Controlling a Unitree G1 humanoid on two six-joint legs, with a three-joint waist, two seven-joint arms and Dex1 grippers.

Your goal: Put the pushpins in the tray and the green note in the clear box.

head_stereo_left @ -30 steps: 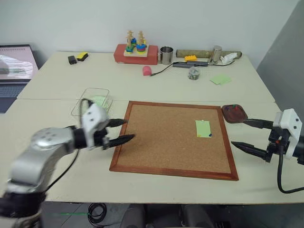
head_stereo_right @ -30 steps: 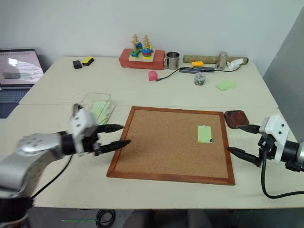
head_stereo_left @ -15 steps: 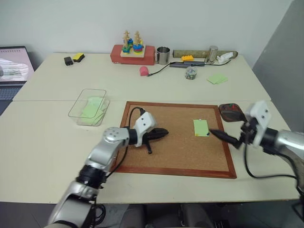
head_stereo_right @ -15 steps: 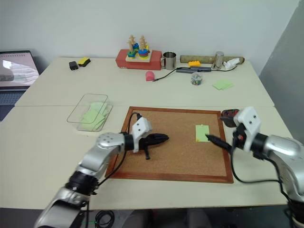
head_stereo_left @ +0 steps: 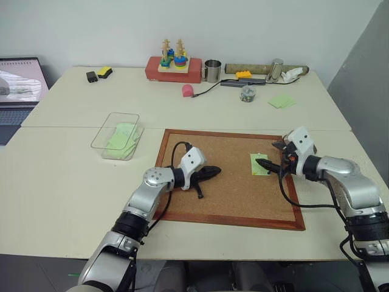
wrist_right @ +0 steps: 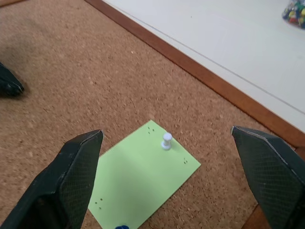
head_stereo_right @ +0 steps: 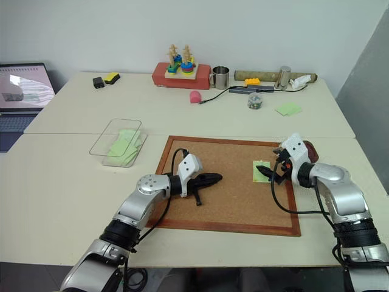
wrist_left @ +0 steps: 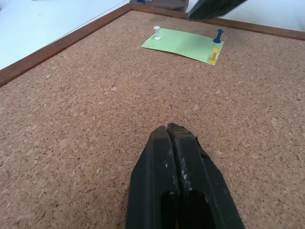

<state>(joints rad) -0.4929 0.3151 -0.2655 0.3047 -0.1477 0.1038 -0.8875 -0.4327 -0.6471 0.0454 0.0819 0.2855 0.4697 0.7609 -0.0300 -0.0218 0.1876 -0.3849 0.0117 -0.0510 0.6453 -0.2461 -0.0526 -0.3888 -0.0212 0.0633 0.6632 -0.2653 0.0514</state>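
A: Where's the green note (wrist_right: pixel 143 179)?

B: Flat on the cork board (head_stereo_left: pixel 231 176), toward its right edge. Pinned: a white pushpin (wrist_right: pixel 166 141) at the far end, a dark blue pushpin (wrist_left: pixel 218 36) and a yellow pin (wrist_left: pixel 213 56) at the near end.

A: Right claw (wrist_right: pixel 167 181)?

B: Fingers spread wide, hanging just over the note. From the wrist camera they straddle it, with the white pin between them. Not touching anything that I can make out.

A: Left claw (wrist_left: pixel 169 131)?

B: Fingers pressed together, nothing between them. It's low over bare cork about mid-board, tips aimed toward the note, well apart from it.

A: Tray (head_stereo_right: pixel 309 148)?

B: Dark red-brown, on the counter (head_stereo_left: pixel 61 182) just off the board's far right corner. The right arm covers most of it, so I can't tell what's inside.

A: Clear box (head_stereo_left: pixel 118 135)?

B: On the counter left of the board, near its far left corner. Pale green notes (head_stereo_left: pixel 120 137) lie in it, overlapping.

A: Anything else around?

B: Far side of the counter: red box (head_stereo_left: pixel 174 70) with a stacking toy on top, metal mug (head_stereo_left: pixel 212 70), pink thing (head_stereo_left: pixel 188 90), another green note (head_stereo_left: pixel 282 101). Laptop (head_stereo_left: pixel 21 85) at the far left.
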